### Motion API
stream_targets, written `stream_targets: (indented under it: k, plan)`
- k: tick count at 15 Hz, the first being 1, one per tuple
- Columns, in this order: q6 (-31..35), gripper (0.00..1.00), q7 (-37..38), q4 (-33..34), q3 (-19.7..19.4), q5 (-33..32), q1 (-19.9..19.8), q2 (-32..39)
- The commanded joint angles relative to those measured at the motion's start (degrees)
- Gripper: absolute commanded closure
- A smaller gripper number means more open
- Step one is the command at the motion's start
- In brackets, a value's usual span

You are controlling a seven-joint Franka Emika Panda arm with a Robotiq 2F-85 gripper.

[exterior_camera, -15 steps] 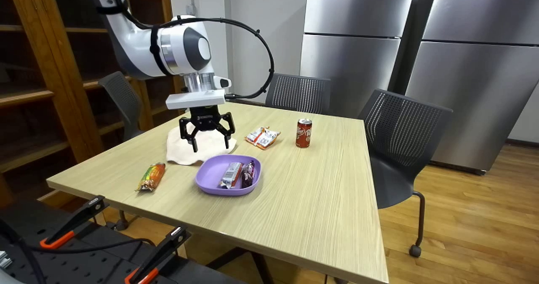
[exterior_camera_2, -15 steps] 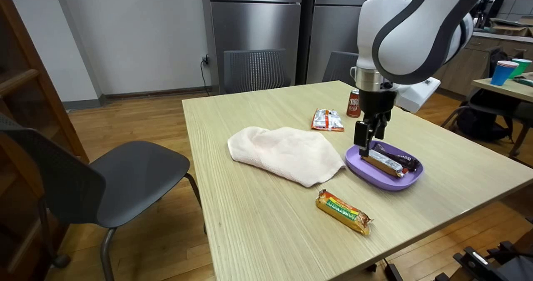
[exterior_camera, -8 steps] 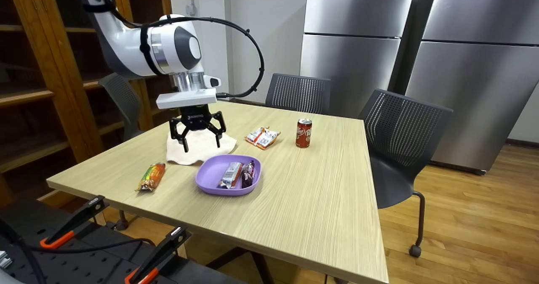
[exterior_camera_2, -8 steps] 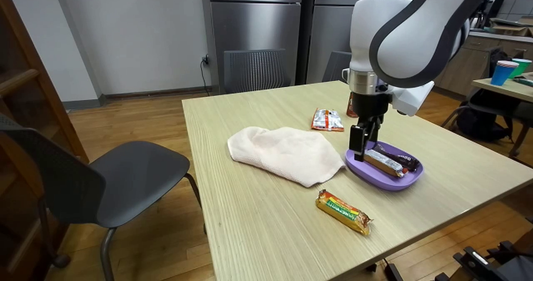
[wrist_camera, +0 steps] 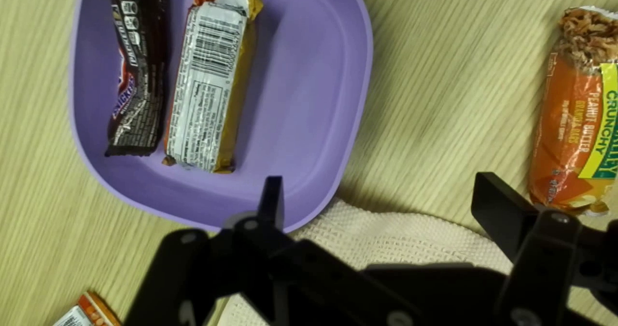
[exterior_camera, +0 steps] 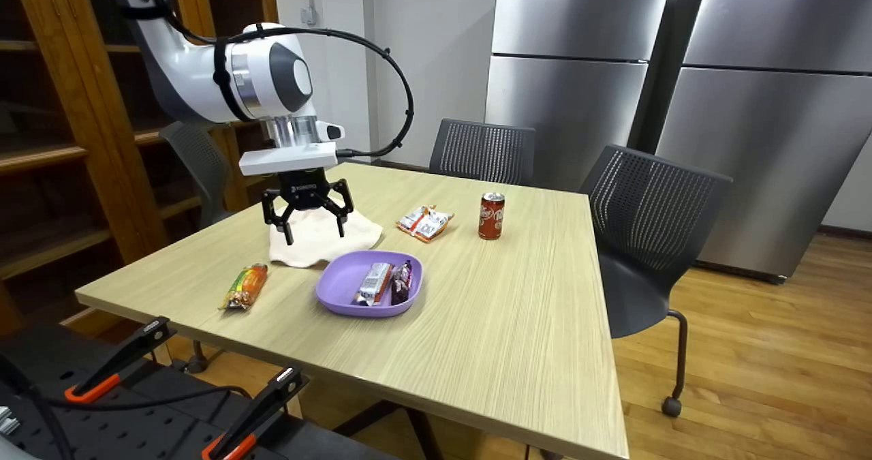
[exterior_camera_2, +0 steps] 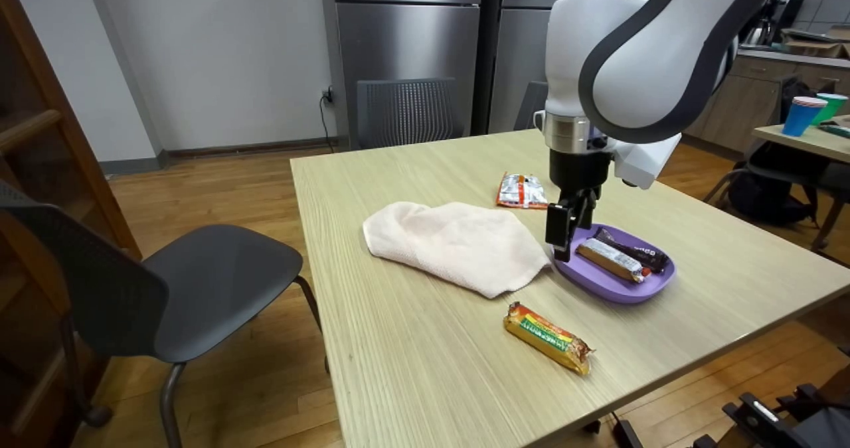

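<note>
My gripper (exterior_camera: 315,236) is open and empty, above the table over the pale cloth (exterior_camera: 334,242). In the wrist view its fingers (wrist_camera: 380,177) are wide apart; one overlaps the purple plate (wrist_camera: 309,99), the other is beside the orange granola bar (wrist_camera: 574,133). The plate (exterior_camera_2: 627,297) holds a dark Snickers wrapper (wrist_camera: 140,75) and a white-backed bar (wrist_camera: 207,84), side by side. The granola bar (exterior_camera_2: 548,337) lies on the bare table; it also shows in an exterior view (exterior_camera: 246,286). The cloth (exterior_camera_2: 458,245) lies crumpled beside the plate.
A silver-and-orange snack packet (exterior_camera: 425,223) and a red soda can (exterior_camera: 491,216) stand farther back on the table (exterior_camera: 518,324); the can is hidden behind the arm in an exterior view. Chairs (exterior_camera: 654,242) surround the table. Black clamps (exterior_camera: 259,405) sit near its front edge.
My open gripper has moved left in both exterior views, from near the plate towards the granola bar's side, staying above the table. The objects on the table have not moved.
</note>
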Motion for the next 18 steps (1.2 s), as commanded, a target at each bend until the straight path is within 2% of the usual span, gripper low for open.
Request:
stream_targets:
  k: [1, 5, 18]
  plan:
    - [-0.2, 0.0, 0.3, 0.1, 0.7, -0.4, -0.7, 0.0]
    - [0.5, 0.0, 2.2, -0.7, 0.6, -1.4, 0.9, 0.3]
    - [1.2, 0.0, 4.7, -5.0, 4.5, 0.1, 4.2, 0.9]
